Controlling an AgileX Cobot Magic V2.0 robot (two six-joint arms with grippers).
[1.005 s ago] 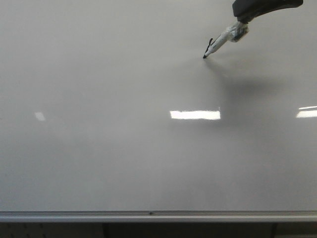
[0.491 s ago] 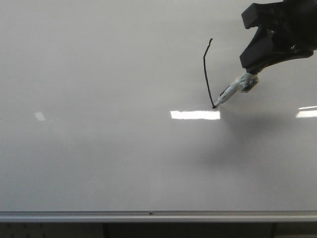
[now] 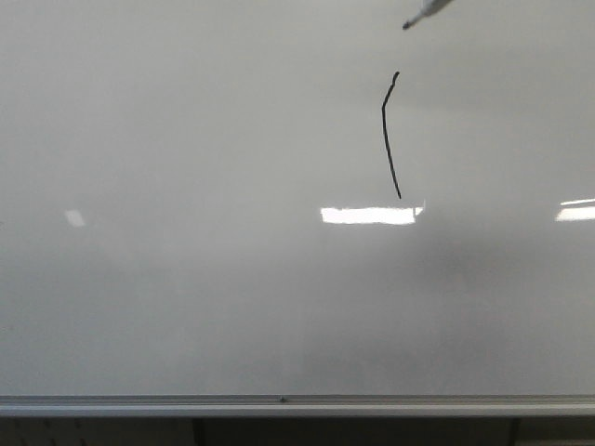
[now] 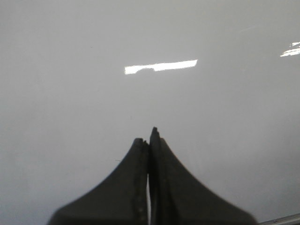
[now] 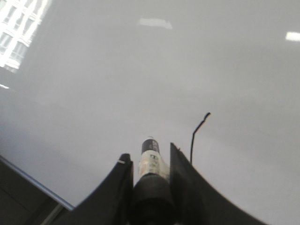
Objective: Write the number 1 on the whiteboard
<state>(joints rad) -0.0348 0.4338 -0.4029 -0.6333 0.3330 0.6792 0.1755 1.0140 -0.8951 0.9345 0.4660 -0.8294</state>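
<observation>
Now your right jaws [image 5: 150,161] clench a marker [image 5: 151,154], its dark round barrel and pale label wedged between the black tapered fingers so the nib points at the board. Your left jaws [image 4: 149,140] are pressed together on nothing, parked over bare board, likely just to keep clear. In the front view only the marker's tip shows, at about one o'clock and apart from the surface. The number 1 [image 3: 390,137], a thin black stroke bent near its top, sits right of centre on the glossy pale whiteboard [image 3: 186,279] with its silver rim.
</observation>
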